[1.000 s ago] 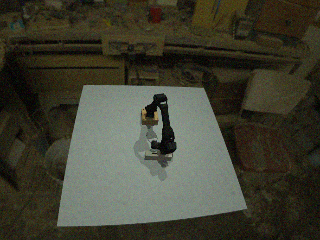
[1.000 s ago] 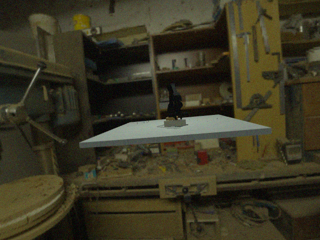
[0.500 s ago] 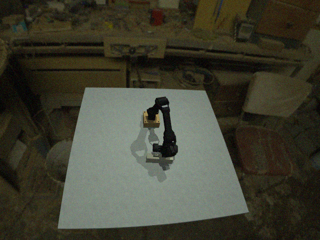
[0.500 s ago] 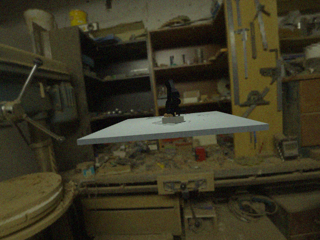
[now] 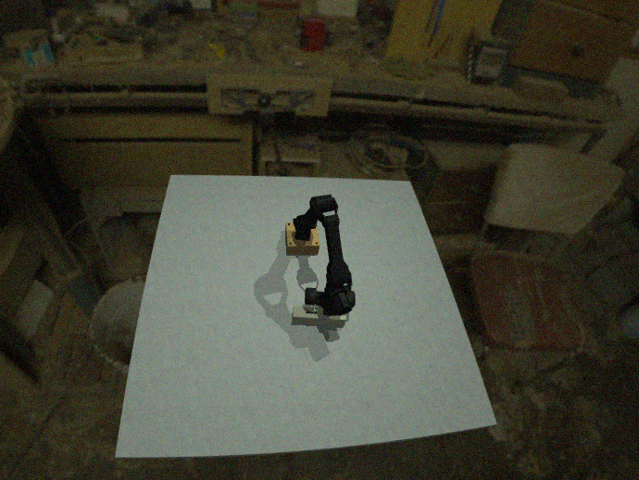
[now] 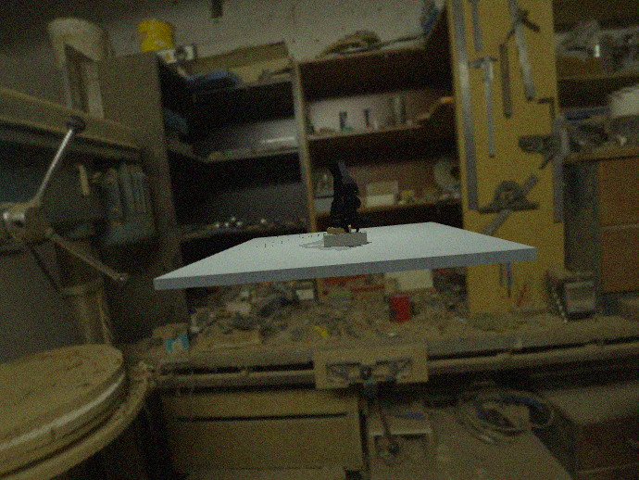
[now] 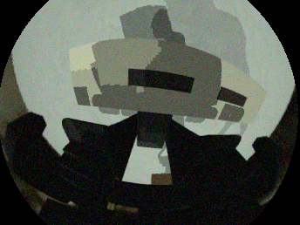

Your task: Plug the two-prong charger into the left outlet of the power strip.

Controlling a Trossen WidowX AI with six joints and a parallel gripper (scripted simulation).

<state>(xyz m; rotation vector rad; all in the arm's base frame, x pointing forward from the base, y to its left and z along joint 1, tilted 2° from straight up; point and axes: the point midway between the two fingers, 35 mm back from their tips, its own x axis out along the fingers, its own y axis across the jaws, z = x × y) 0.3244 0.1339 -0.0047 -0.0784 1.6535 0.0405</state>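
Observation:
The power strip [image 5: 300,316] [image 6: 344,239] [image 7: 118,57] is a pale, low block, largely shaded. In the wrist view a long dark slot [image 7: 161,81] crosses its middle and a shorter dark slot [image 7: 232,96] lies on its right part. My gripper [image 7: 152,118] is shut on the dark, block-shaped charger [image 7: 151,137]. In the wrist view the charger overlaps the lower edge of the strip, below the long slot. Its prongs are hidden, and I cannot tell whether it touches the strip. In the top view the arm hides the fingertips above the strip.
The arm [image 5: 334,247] [image 6: 344,198] reaches from a wooden base block [image 5: 302,249] behind the strip on the pale table top [image 5: 217,387] [image 6: 231,266]. Arm shadows fall around the strip. The cluttered workshop lies beyond the table's edges.

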